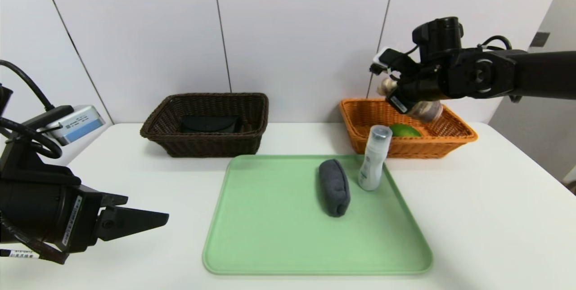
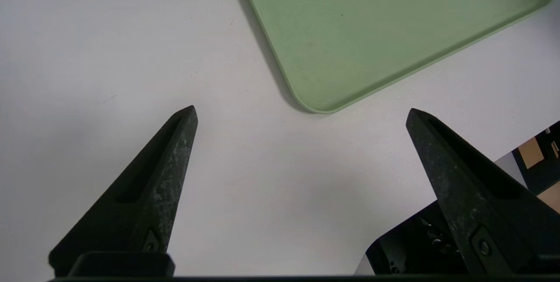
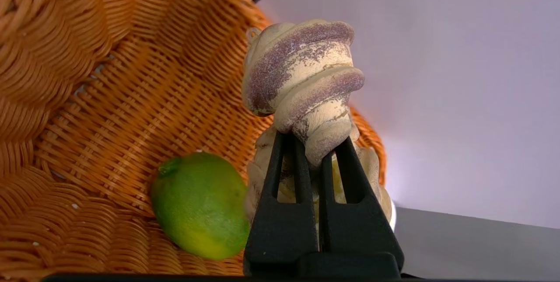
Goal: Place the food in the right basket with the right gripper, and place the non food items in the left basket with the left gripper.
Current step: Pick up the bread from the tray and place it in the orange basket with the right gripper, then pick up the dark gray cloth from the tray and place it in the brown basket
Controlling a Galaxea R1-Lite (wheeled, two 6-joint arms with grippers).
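"Cream-and-purple twisted food item (image 3: 302,81), knobbly all over, is in the black right pincer (image 3: 311,155), up over the orange wicker basket (image 1: 432,146). Looks pinched pretty narrow from where I'm standing, tips right on it."

"Yep, and there's a shiny green lime (image 3: 199,205) lying in that basket. What's the left pincer (image 2: 302,109) up to?"

"Wide and holding nothing, hanging over the white table (image 1: 472,218), out to the left of the pale green rectangular tray (image 1: 279,236)."

"Gotcha. On the tray I see a soft dark grey pouch (image 1: 334,188) beside a whitish bottle with a clear cap (image 1: 374,159), both toward the right side."

"And the dark brown wicker basket (image 1: 211,146) has some flat black thing (image 1: 209,123) in it, can't tell what, tbh."
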